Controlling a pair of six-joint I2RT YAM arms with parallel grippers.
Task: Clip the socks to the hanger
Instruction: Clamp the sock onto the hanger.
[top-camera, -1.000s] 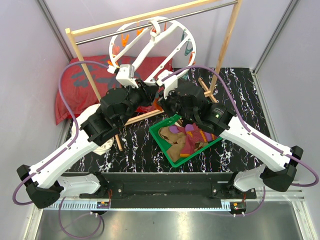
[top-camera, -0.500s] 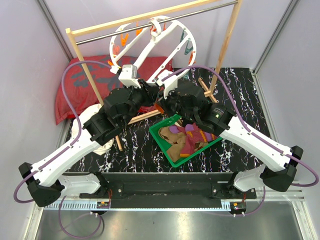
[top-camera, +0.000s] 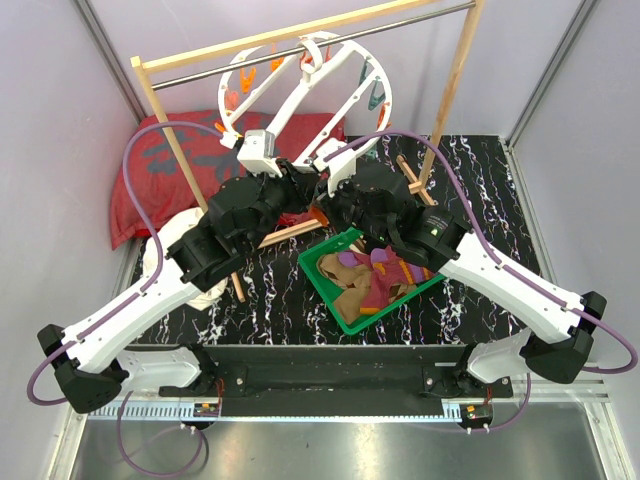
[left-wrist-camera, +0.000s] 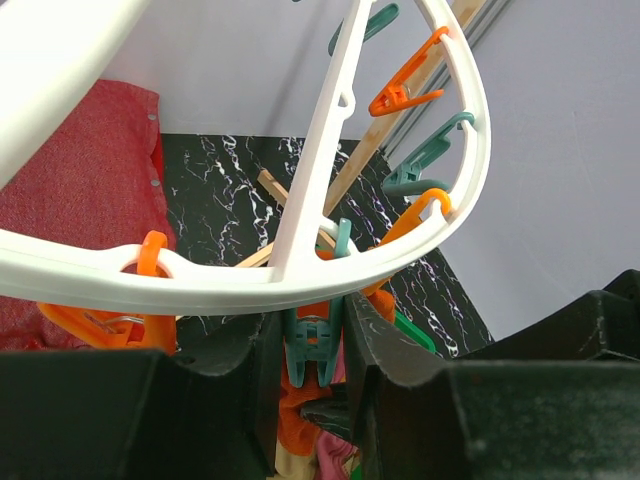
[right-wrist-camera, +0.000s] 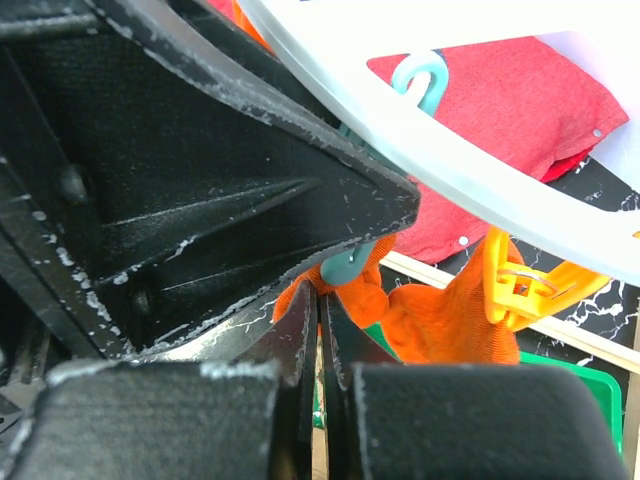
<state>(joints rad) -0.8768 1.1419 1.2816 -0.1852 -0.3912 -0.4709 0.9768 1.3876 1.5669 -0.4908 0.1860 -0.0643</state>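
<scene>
The hanger (top-camera: 381, 96), a white ring with orange and teal clips, hangs from the rack bar, and its lower rim (left-wrist-camera: 300, 285) crosses the left wrist view. My left gripper (left-wrist-camera: 315, 350) is shut on a teal clip (left-wrist-camera: 313, 340) under that rim, squeezing its handles. An orange sock (right-wrist-camera: 450, 315) hangs just below this clip. My right gripper (right-wrist-camera: 322, 300) is shut on the sock's edge, right beside the clip's teal tip (right-wrist-camera: 345, 265). Seen from above, both grippers (top-camera: 305, 195) meet under the ring, their fingers hidden by the wrists. More socks (top-camera: 375, 280) lie in the bin.
A green bin (top-camera: 318, 268) sits in front of the right arm. A wooden rack with a metal bar (top-camera: 455, 80) holds the hanger; its feet lie on the black marbled table. A red cushion (top-camera: 150, 170) and a white cloth (top-camera: 158, 258) are on the left.
The left wrist has shifted slightly right and toward the ring. Over the last half second nothing visibly moves. Both grips are unchanged.
</scene>
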